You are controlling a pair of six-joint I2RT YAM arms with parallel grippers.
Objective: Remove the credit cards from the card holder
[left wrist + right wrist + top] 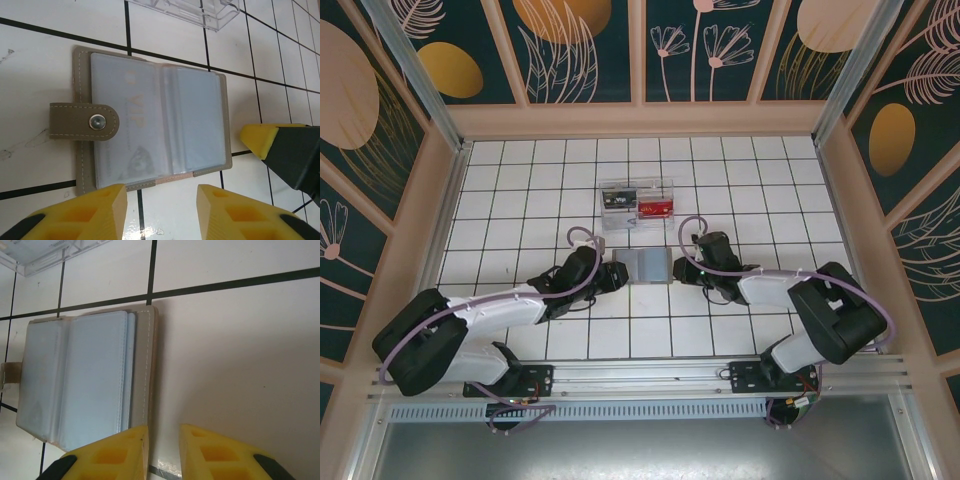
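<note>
The grey card holder (645, 266) lies open and flat on the tiles between my two grippers. In the left wrist view its tab with a snap (84, 121) folds over the left panel. A pale card marked VIP (131, 117) shows through the clear sleeve there. My left gripper (161, 207) hovers open just off the holder's near edge, with nothing between its fingers. My right gripper (164, 450) stands at the holder's (90, 375) right edge, jaws a narrow gap apart over bare tile; its left finger (120, 450) overlaps the holder's corner.
A clear plastic tray (637, 203) stands just beyond the holder, with a dark card (623, 198) and a red card (656, 208) in it. The white tiled floor is walled on three sides. The right gripper's yellow fingertip (260, 141) appears at the right of the left wrist view.
</note>
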